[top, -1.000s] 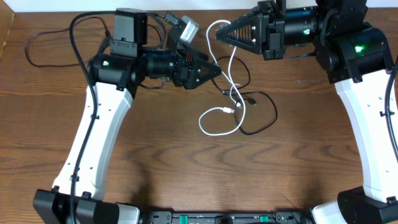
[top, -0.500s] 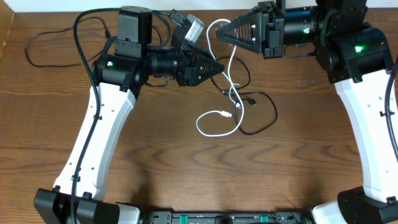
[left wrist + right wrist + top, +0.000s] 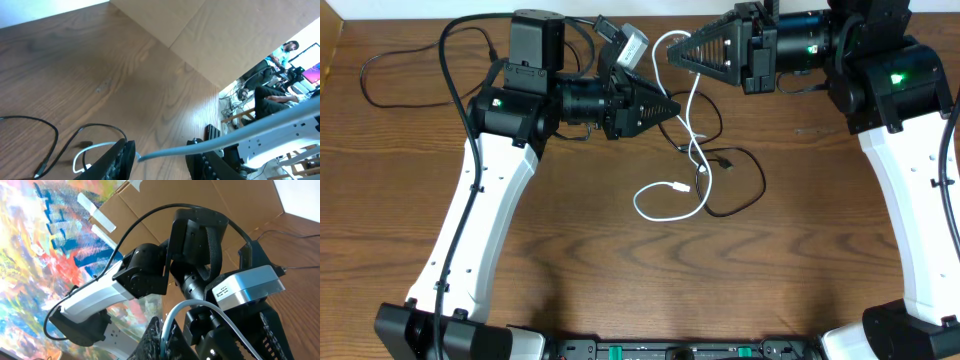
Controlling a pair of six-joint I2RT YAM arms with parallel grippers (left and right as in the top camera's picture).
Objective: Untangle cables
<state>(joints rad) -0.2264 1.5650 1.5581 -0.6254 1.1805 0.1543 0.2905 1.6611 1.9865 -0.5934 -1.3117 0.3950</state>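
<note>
The white cable (image 3: 692,120) hangs from my right gripper (image 3: 672,56), which is shut on its upper loop. It runs down to a loose loop on the table with its plug beside it. Two black cables (image 3: 752,185) cross it at the middle right. My left gripper (image 3: 675,106) is open, and the white cable (image 3: 225,140) passes between its jaws (image 3: 160,162). The left wrist view also shows black cable (image 3: 100,125) on the wood below. In the right wrist view the jaws (image 3: 165,337) pinch the white cable (image 3: 197,305).
A thick black arm wire (image 3: 380,85) loops over the table's far left. The left arm's grey camera module (image 3: 630,45) sits close to the right gripper. Both arm bases stand at the front edge.
The left gripper has risen slightly toward the right gripper. The white cable's lower loop has slid a little to the left. The right gripper has not moved.
</note>
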